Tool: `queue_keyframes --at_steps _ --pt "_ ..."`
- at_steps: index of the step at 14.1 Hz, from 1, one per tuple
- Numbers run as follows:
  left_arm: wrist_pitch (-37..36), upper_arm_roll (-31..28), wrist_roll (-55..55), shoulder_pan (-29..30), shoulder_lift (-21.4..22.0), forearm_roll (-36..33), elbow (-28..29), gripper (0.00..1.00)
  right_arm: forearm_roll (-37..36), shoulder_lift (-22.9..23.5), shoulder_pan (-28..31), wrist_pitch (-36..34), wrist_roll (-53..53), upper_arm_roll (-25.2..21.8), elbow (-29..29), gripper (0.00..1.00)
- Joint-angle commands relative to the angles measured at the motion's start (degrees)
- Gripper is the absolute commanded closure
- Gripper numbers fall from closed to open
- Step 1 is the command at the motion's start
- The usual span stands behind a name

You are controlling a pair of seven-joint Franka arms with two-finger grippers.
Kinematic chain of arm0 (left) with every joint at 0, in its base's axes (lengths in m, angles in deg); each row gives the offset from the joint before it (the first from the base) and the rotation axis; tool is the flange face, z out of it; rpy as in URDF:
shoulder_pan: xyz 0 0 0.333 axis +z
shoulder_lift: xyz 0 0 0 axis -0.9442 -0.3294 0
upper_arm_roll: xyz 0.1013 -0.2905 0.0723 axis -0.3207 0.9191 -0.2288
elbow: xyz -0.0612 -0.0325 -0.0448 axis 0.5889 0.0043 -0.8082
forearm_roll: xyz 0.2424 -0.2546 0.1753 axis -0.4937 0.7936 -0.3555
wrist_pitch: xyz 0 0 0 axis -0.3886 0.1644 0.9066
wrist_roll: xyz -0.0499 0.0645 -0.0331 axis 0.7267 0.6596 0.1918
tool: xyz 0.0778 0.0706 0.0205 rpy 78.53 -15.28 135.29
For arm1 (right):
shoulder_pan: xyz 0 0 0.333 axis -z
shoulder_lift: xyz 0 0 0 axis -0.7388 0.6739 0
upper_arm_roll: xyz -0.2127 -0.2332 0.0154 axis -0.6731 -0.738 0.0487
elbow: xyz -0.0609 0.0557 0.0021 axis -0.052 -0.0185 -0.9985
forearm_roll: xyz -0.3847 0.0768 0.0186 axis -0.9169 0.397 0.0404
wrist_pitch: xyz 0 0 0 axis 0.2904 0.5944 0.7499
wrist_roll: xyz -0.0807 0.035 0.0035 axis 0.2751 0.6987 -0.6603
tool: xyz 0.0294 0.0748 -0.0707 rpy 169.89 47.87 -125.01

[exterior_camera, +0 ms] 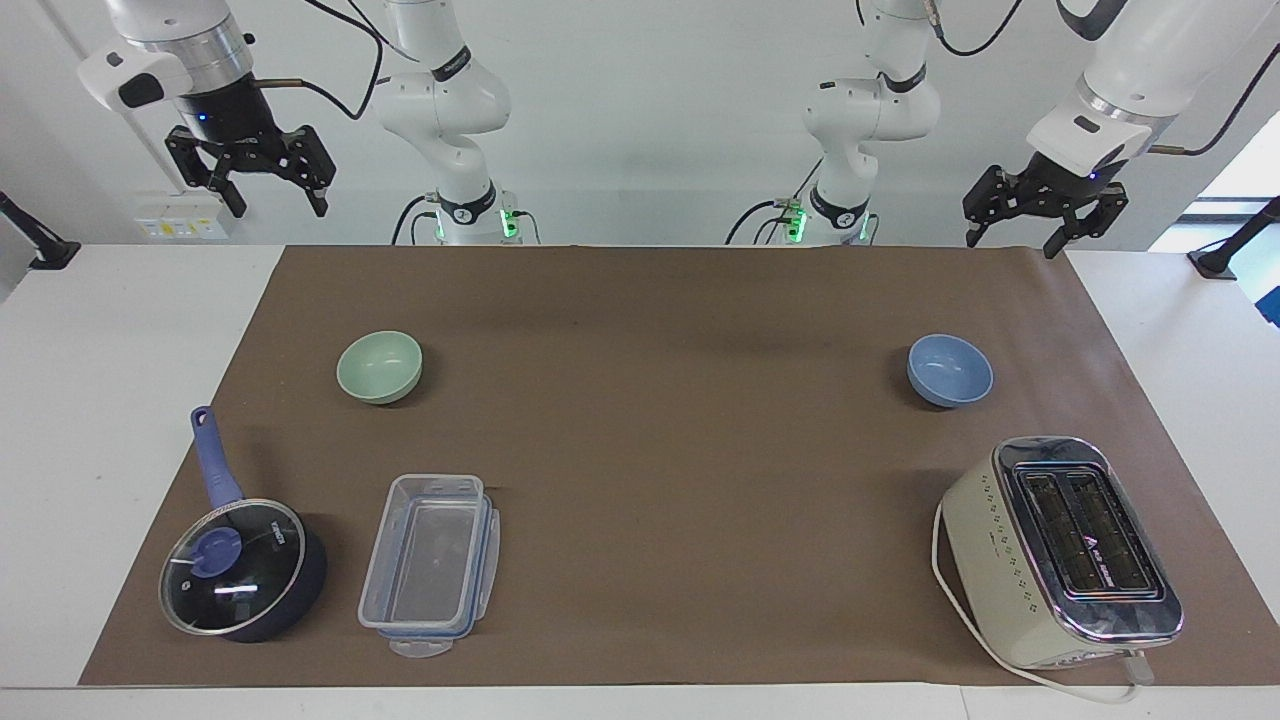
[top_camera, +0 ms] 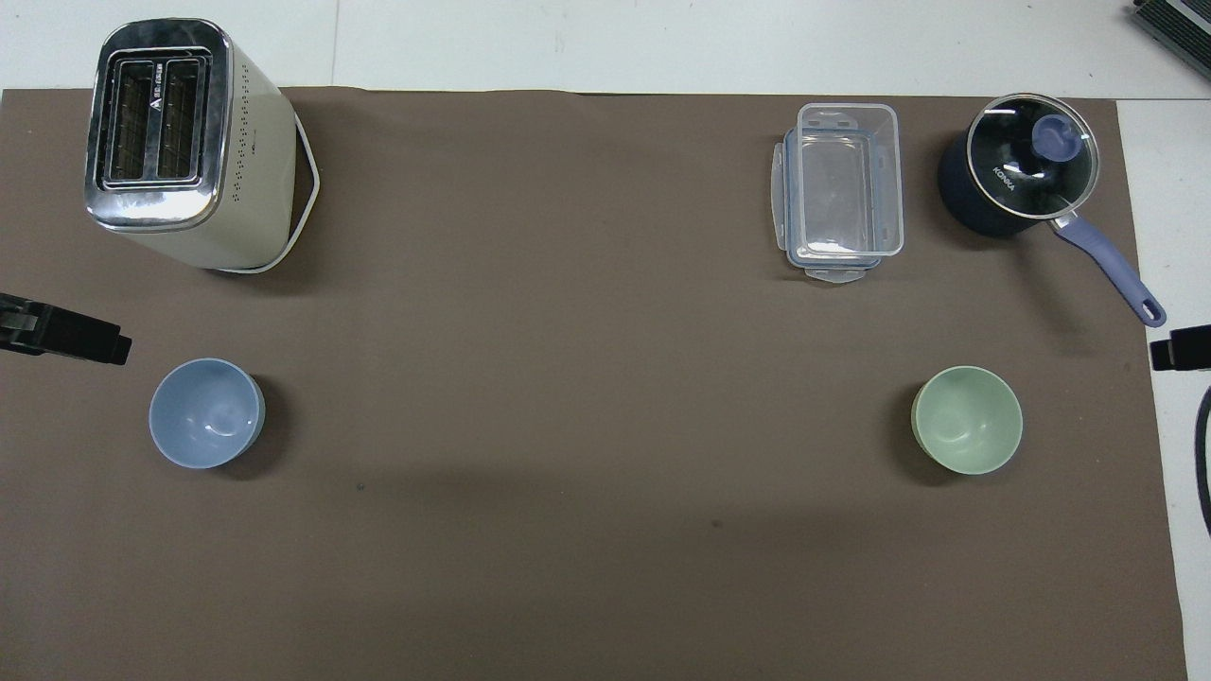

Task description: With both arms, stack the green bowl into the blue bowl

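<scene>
While both arms wait raised at the robots' edge of the table (exterior_camera: 120, 400), the right end effector (exterior_camera: 268, 200) hangs with fingers spread, holding nothing, over the right arm's end. Below it the green bowl (exterior_camera: 379, 366) sits on the brown mat, nearer the robots than the saucepan (exterior_camera: 243, 570) and clear container (exterior_camera: 430, 566). Well apart, the blue bowl (exterior_camera: 949, 370) rests near the toaster (exterior_camera: 1060, 553), under the left end effector (exterior_camera: 1012, 237), likewise spread and holding nothing.

You get bright, even light from above and sharp focus. Soft shadows edge the brown table mat (exterior_camera: 660, 480); glare marks the cream chrome-topped toaster (exterior_camera: 1060, 550).
</scene>
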Motion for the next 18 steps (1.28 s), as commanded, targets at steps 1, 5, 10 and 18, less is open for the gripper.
queue_keyframes --at_steps 1,5,10,18 --pt "2.27 -0.40 -0.06 -0.22 2.13 0.28 3.71 0.00 0.06 -1.49 0.18 0.61 -1.03 -0.13 1.78 0.00" --pt "6.56 -0.48 1.52 3.11 2.40 0.28 9.33 0.00 0.06 -1.49 0.18 0.61 -0.68 -0.13 1.87 0.00" --pt "17.99 -0.48 9.95 9.09 3.80 1.33 20.84 0.00 0.06 -1.58 0.18 0.70 -0.51 -0.13 2.13 0.00" --pt "28.11 -0.48 20.85 14.80 -1.02 7.92 28.68 0.00 0.06 -1.58 0.18 0.70 -0.51 -0.13 2.13 0.00"
